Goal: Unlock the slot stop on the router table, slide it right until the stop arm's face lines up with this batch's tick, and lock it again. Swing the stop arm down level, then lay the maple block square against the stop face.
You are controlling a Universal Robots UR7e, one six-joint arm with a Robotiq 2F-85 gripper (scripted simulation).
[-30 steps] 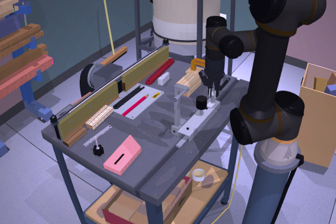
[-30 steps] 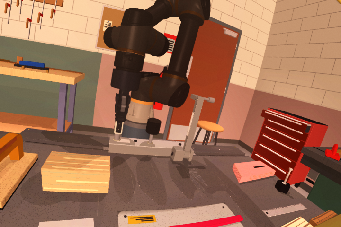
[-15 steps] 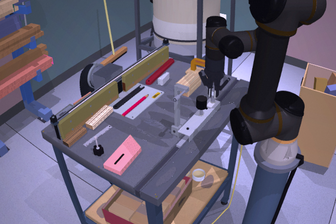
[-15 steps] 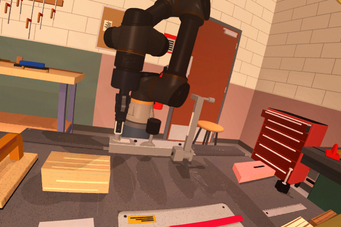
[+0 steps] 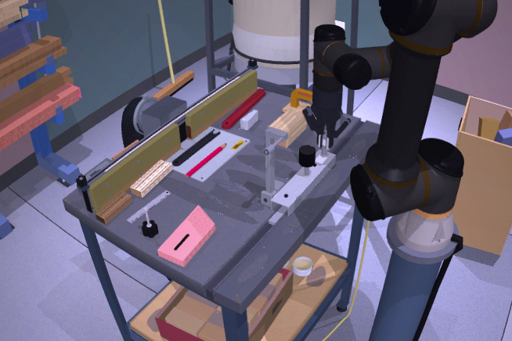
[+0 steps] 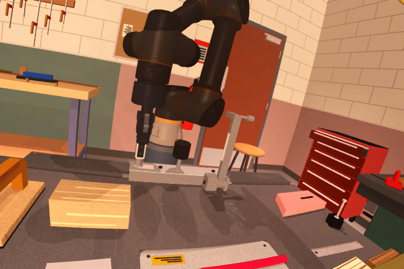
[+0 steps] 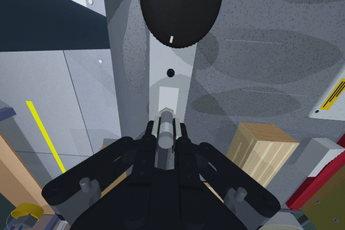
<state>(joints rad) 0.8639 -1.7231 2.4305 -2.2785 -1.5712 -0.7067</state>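
Observation:
The slot stop [image 5: 306,180] [image 6: 174,173] is a pale grey bar lying in the slot along the table's robot-side edge, with a black lock knob [image 5: 307,156] [image 6: 181,149] [image 7: 180,21] on top. Its stop arm [image 5: 270,164] [image 6: 228,149] stands upright at one end. At the other end a small grey post [image 6: 139,162] [image 7: 166,133] rises from the bar, and my gripper [image 5: 324,142] [image 6: 140,152] [image 7: 166,129] points straight down, closed around that post. The maple block [image 5: 289,123] [image 6: 89,204] [image 7: 259,150] lies flat on the table beside the gripper, apart from the stop.
Behind the work runs the olive fence [image 5: 177,133], with a red stick [image 5: 244,108], a white block [image 5: 249,119], and an insert plate [image 5: 210,152] carrying a pencil and wrench. An orange-handled push block [image 6: 5,196] lies past the maple block. A pink block [image 5: 186,236] and small knob [image 5: 149,228] sit near the front.

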